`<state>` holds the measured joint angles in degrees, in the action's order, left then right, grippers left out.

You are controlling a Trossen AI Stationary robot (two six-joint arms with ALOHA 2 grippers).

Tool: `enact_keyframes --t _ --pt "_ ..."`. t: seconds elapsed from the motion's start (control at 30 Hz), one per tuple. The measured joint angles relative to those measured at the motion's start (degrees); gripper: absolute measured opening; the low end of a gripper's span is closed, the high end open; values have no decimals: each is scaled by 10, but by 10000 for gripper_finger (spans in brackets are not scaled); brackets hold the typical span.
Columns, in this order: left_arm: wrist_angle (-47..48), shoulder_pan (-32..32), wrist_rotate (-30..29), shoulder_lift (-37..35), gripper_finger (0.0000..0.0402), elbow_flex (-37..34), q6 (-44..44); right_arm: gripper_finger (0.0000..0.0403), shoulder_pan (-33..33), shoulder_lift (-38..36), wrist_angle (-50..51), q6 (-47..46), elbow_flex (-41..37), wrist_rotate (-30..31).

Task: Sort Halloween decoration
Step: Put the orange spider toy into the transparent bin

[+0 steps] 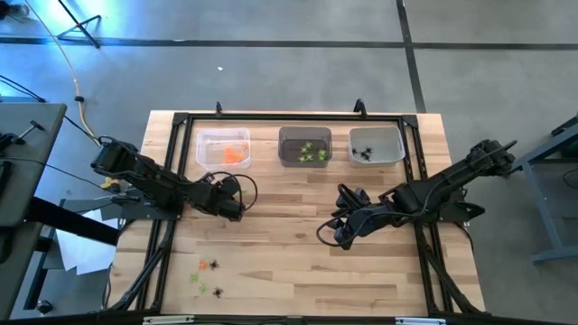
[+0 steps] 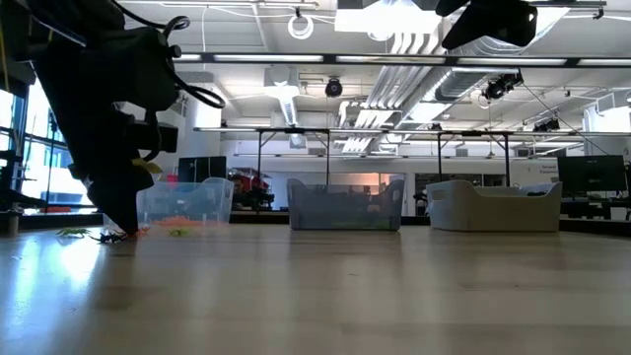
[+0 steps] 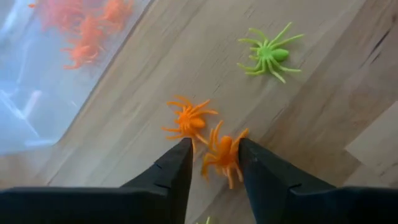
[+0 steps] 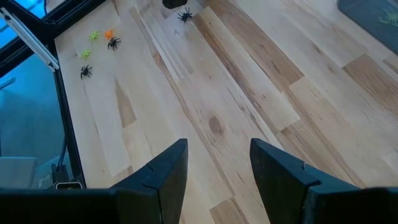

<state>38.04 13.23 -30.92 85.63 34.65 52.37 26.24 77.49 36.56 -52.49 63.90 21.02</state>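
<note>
My left gripper (image 3: pixel 214 155) (image 1: pixel 238 204) is down at the table just in front of the orange bin (image 1: pixel 223 149), open, its fingers on either side of an orange spider (image 3: pixel 222 155) lying on the wood. A second orange spider (image 3: pixel 189 121) and a lime-green spider (image 3: pixel 270 55) lie just beyond it. My right gripper (image 4: pixel 217 155) (image 1: pixel 339 230) hangs open over bare wood at the table's middle right. More trinkets (image 1: pixel 208 275) lie near the near-left corner: green (image 4: pixel 93 35), orange (image 4: pixel 109 33) and black (image 4: pixel 114 43) ones. My left gripper comes slanting down at the orange spider; the spider's legs (image 3: pixel 239 134) reach to the inner sides of both fingers. Whether the fingers touch them, I cannot tell. The spider lies flat on the table.
Three bins stand in a row along the far edge: the orange one, a dark middle one with green trinkets (image 1: pixel 304 146), and a right one with black spiders (image 1: pixel 376 144). A black frame (image 1: pixel 176 162) borders the table. One black spider (image 4: pixel 185 15) lies near the left gripper.
</note>
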Motion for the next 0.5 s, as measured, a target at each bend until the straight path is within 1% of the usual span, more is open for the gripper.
enact_keyframes --t 0.13,0.27,0.4,0.5 --pt "-28 -6 3 -2 133 -14 0 171 0 0 0 0 0 0" --pt "-35 -6 4 -2 130 -19 10 171 0 0 0 0 0 0" --pt "-38 -6 5 -2 117 -19 25 171 0 0 0 0 0 0" --pt "-41 -6 8 -1 93 -19 35 171 0 0 0 0 0 0"
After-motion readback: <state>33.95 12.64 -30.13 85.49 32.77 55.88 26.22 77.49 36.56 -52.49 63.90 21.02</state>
